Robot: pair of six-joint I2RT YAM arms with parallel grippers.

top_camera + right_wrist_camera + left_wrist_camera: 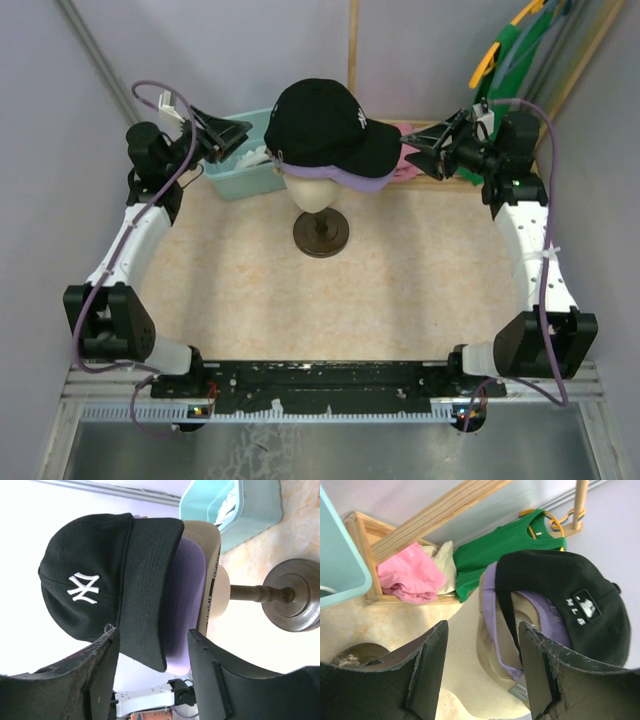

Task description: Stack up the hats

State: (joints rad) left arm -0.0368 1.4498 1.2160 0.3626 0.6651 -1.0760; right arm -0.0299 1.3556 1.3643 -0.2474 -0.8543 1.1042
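Fingers (427, 672) on the left gripper (482, 630) stand wide apart with nothing between them. From where I watch, it hovers over the left side of a teal plastic bin (235, 178), pointing at the back of the hat stack. The right gripper (152, 635) is likewise spread open and empty. It hangs just beside the brims on the other side and touches none of them.

Between the two grippers sits the stack. A black fabric baseball cap with a white stitched logo (320, 120) lies on top. A purple fabric cap (365, 181) is under it, its curved brim peeking out below the black one. A tan fabric cap (205, 535) is lowest, showing only as a thin edge of brim. All three brims point toward the right arm. The caps rest on a cream mannequin head (315, 193), which is carried by a dark stand with a round base (321, 236) on the beige marbled tabletop (400, 285).

Inside the teal bin something white with dark marks (227, 507) shows, but too little of it for me to say what it is.

Farther back, a crumpled pink cloth (410, 575) lies in a shallow wooden tray (357, 535). A green sleeveless top (500, 550) hangs beside it on a yellow hanger (552, 522).
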